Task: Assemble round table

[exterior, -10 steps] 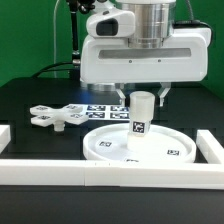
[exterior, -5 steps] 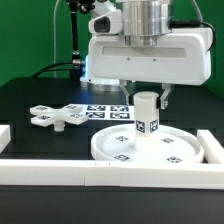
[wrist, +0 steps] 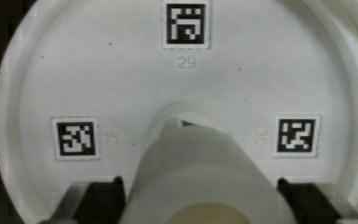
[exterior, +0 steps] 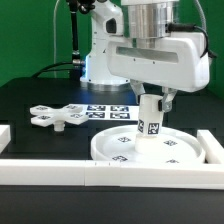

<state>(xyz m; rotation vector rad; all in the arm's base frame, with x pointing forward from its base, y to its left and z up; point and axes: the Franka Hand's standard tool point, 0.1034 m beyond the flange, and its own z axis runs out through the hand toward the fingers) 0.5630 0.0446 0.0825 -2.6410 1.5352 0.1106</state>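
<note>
One disc (exterior: pixel 108 152), one leg (exterior: pixel 150 118), one foot piece (exterior: pixel 55 116).

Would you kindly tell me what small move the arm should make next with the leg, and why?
Probably a twist of the wrist to screw the leg into the round disc. The gripper is shut on the leg, which stands about upright on the disc's middle, so seating it firmly seems due before letting go.

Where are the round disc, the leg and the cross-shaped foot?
round disc (exterior: pixel 97 146), exterior view, outer rim
leg (exterior: pixel 150 110), exterior view, side above its tag
cross-shaped foot (exterior: pixel 53 117), exterior view, centre
</note>
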